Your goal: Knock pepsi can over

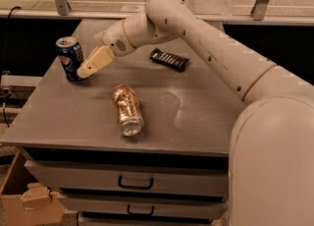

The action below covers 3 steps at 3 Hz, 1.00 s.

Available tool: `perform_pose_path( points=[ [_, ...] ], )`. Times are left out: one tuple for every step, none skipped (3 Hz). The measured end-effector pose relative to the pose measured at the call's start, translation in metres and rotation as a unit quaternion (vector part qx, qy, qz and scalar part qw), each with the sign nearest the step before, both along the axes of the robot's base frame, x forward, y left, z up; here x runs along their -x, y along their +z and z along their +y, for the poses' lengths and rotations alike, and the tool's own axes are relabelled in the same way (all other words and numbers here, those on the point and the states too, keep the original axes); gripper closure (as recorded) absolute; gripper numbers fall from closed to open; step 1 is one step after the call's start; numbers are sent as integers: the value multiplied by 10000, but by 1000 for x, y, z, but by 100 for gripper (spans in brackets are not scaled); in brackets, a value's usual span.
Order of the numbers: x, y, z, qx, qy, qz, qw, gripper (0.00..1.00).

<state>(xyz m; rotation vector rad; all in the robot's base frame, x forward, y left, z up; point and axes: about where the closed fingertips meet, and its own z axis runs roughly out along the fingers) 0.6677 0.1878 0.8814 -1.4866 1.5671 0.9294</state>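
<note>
Dark blue pepsi can (pixel 69 59), red-and-white round logo, silver top. Right beside it sits the tan gripper (pixel 85 71), on a cream-white arm (pixel 196 28). A copper-gold can (pixel 127 110) glints on the matte grey table (pixel 68 122). There's a black ridged bar (pixel 169 59), grey drawers (pixel 73 178) with black handles, and a brown cardboard box (pixel 27 205).
</note>
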Motion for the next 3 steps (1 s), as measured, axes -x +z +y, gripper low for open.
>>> perform_pose_path(
  points=[
    [10,-2,27,-402,3,457,9981,18],
    [16,-4,34,-658,-104,749,9950,40],
    [18,1,37,-904,-171,897,9917,64]
  ],
)
